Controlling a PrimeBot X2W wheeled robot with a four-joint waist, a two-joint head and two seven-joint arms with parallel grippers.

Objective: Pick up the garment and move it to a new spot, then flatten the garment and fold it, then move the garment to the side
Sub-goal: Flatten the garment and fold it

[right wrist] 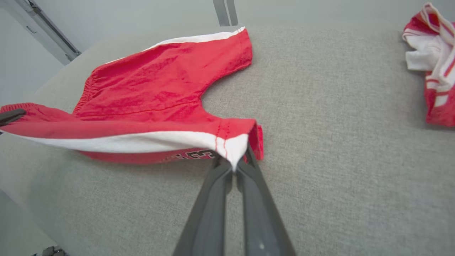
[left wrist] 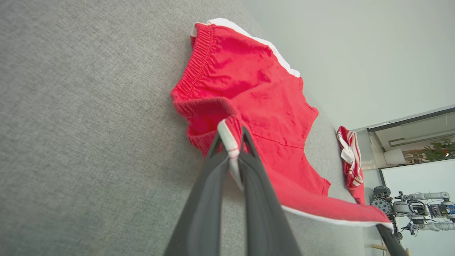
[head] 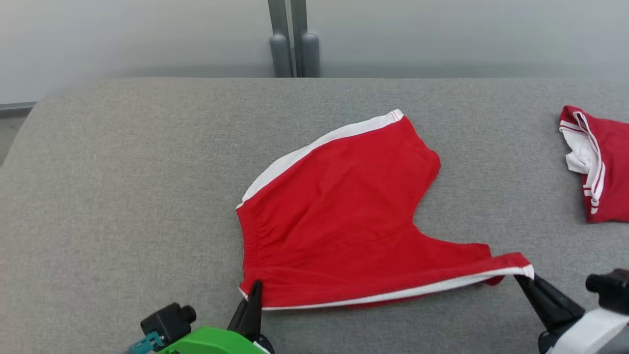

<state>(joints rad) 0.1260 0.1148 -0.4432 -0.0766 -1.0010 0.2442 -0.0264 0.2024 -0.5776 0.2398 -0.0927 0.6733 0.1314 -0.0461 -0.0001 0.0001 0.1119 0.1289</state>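
Red shorts with white side stripes point(head: 339, 211) lie spread on the grey table point(head: 123, 187), waistband to the left, one leg pointing to the far side. My left gripper point(head: 253, 290) is shut on the near waistband corner point(left wrist: 229, 137). At the near leg's hem my right gripper point(head: 526, 275) is shut on the white-striped corner point(right wrist: 233, 151). The near edge of the shorts point(right wrist: 149, 121) is lifted and stretched between the two grippers, while the rest rests on the cloth surface.
A second red and white garment point(head: 597, 162) lies bunched at the table's right edge point(right wrist: 433, 64). Grey posts point(head: 294, 44) stand behind the far edge. Bare grey surface spreads to the left and in front.
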